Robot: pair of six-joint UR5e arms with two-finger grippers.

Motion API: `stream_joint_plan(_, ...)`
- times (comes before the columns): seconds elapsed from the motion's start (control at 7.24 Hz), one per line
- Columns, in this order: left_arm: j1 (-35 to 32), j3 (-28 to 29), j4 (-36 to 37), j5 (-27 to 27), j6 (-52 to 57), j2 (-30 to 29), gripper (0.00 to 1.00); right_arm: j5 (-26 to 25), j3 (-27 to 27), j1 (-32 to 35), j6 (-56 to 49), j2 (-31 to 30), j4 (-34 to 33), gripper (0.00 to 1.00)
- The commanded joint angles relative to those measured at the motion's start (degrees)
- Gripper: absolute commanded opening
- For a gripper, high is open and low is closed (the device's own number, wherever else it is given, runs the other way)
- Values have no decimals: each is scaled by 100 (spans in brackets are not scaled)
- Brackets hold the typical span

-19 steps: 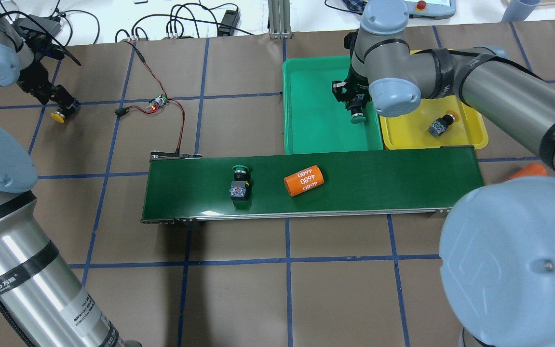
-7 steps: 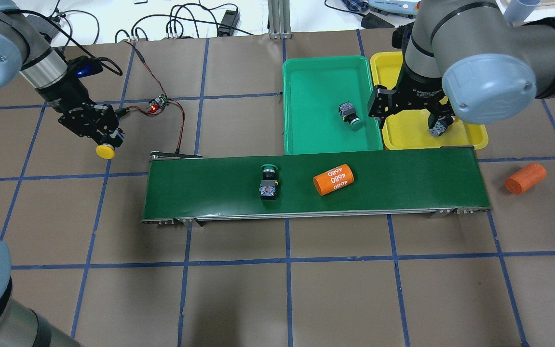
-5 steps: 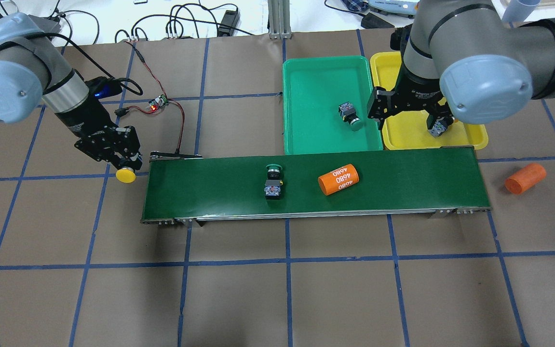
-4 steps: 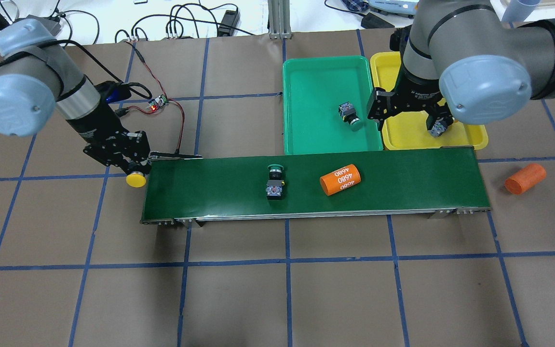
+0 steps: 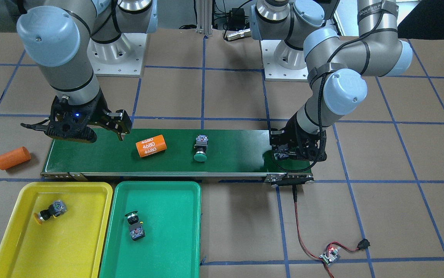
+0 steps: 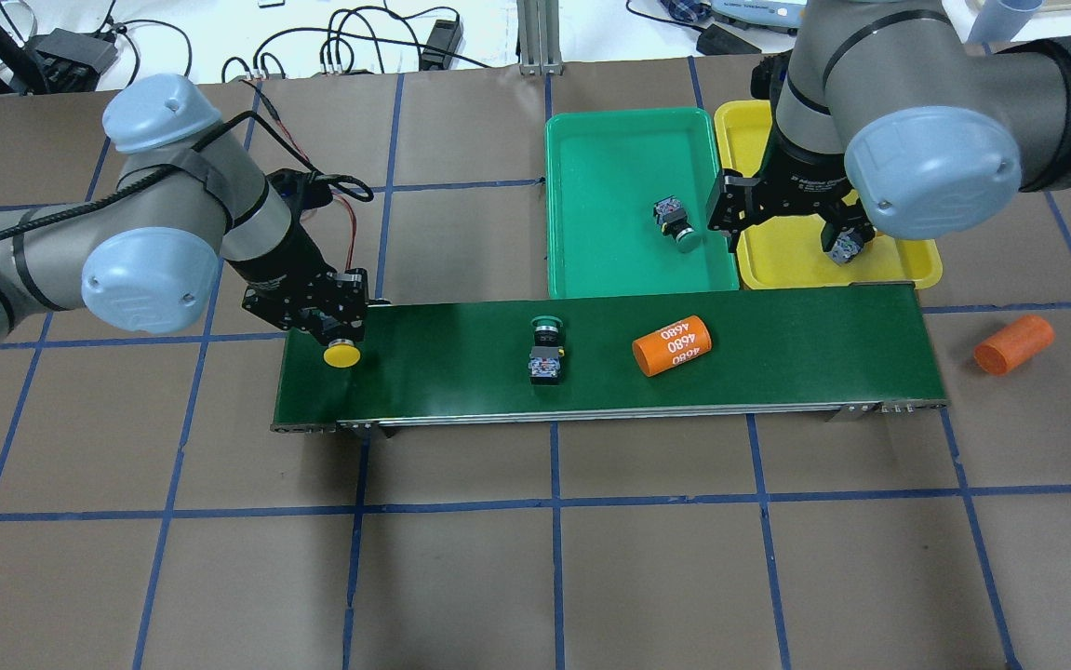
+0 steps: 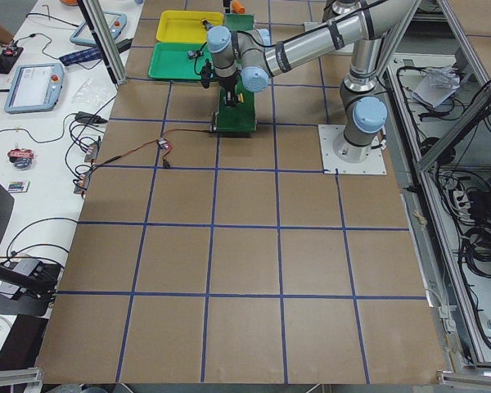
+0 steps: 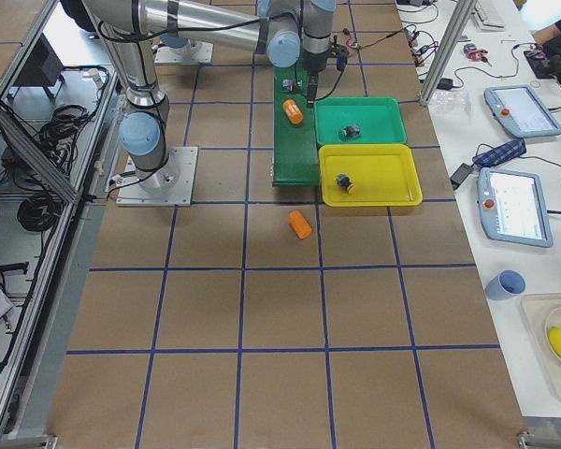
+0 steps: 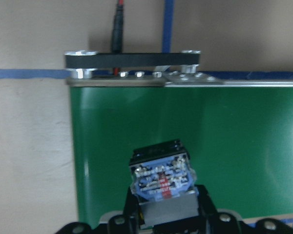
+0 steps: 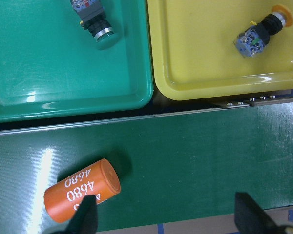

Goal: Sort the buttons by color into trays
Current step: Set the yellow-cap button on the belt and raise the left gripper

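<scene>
A button (image 6: 544, 349) lies midway along the belt (image 6: 777, 372), a cylinder (image 6: 673, 345) just right of it (robot's right). The left gripper (image 6: 335, 337) holds a second button (image 6: 341, 355) over the belt's left end. Beyond the belt's right half, the inner tray (image 5: 167, 239) holds a third button (image 5: 135, 227), the outer tray (image 5: 21, 251) a fourth button (image 5: 51, 211). Another cylinder (image 6: 1014, 344) lies off the belt's right end.

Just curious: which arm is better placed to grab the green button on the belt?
Probably right: the right gripper is open and empty near the green tray; the left gripper is shut on a yellow button at the end of the belt.
</scene>
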Motion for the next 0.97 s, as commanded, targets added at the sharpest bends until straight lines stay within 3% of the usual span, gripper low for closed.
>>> stream_joint_plan(0.0, -33, -128, 270, -5, 0, 17, 100, -13, 9, -2, 16, 7, 2, 100)
stream_joint_plan(0.14, 54, 133, 263, -22, 18, 174, 100, -14, 122, 7, 7, -54, 28, 100)
stream_joint_plan(0.41, 99, 1456, -1539, 13, 26, 386, 100, -13, 325, 7, -11, -98, -6, 100)
stream_joint_plan(0.69, -146, 1804, -1987, 56, 18, 667, 100, 21, 369, 7, 15, -81, -50, 100)
stream_joint_plan(0.83, -313, 1857, -1979, 544, 0, 712, 100, 39, 413, 50, 15, -72, -137, 100)
